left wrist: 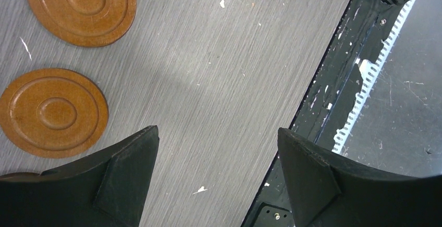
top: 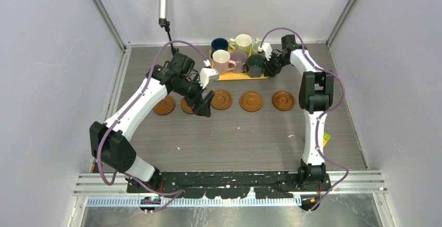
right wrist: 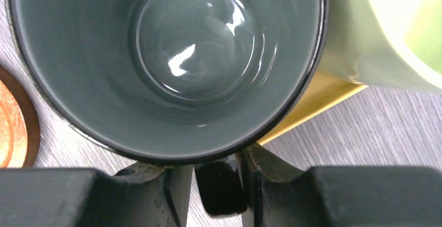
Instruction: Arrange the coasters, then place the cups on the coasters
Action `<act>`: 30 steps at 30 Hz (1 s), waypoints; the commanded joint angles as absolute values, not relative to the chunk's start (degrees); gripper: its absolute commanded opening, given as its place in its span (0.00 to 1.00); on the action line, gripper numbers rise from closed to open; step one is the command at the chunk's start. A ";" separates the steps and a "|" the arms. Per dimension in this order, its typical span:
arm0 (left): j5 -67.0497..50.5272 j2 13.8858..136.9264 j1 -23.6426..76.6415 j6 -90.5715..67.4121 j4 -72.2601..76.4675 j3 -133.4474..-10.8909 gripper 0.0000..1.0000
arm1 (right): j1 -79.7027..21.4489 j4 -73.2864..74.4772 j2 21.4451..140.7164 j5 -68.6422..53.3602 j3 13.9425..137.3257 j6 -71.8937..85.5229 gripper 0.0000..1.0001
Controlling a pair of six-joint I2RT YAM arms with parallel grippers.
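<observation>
Looks like the pick-up of the dark green cup (top: 255, 65), at the right end of the front row on the tray (top: 234, 77), upper centre of the top view. Takes it with the right gripper (right wrist: 216, 164) at the handle (right wrist: 221, 190), bottom centre of the wrist view, with jaws narrow, one on each side of the handle and at or almost at its faces; cannot tell whether pinched firm yet.

Best to complete the squeeze before any lift. Then raise straight up, to avoid nudging the light green cup (right wrist: 375, 29) just beside it, upper right of the wrist view. Expect some swing about the handle under so small a hold; go slowly and hold the mouth level.

Carry toward the coasters (top: 251, 101), in a row across mid-frame and bare where visible; probably aim for the rightmost coaster (top: 283, 101), nearest this arm. Lower until flat and centred inside its rim, and only then let go. Leave the left gripper (top: 203, 104), wide open and holding nothing, above the left part of the row, out of the path.
</observation>
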State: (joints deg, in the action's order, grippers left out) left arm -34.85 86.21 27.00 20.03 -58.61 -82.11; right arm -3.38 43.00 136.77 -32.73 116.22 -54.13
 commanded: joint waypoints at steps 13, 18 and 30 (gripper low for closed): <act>-34.13 83.28 25.97 18.03 -55.06 -81.16 0.85 | -3.36 36.02 126.87 -33.25 109.26 -47.47 0.13; -34.17 81.89 25.13 17.63 -53.79 -80.19 0.85 | -2.80 35.41 124.55 -33.14 108.79 -43.69 0.01; -33.64 76.87 23.16 14.04 -52.56 -79.89 0.86 | -1.70 35.12 113.19 -35.65 103.06 -33.22 0.01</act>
State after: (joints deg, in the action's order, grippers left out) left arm -33.45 80.73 24.14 16.12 -54.48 -79.50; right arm -1.61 37.36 122.93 -31.64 103.20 -37.56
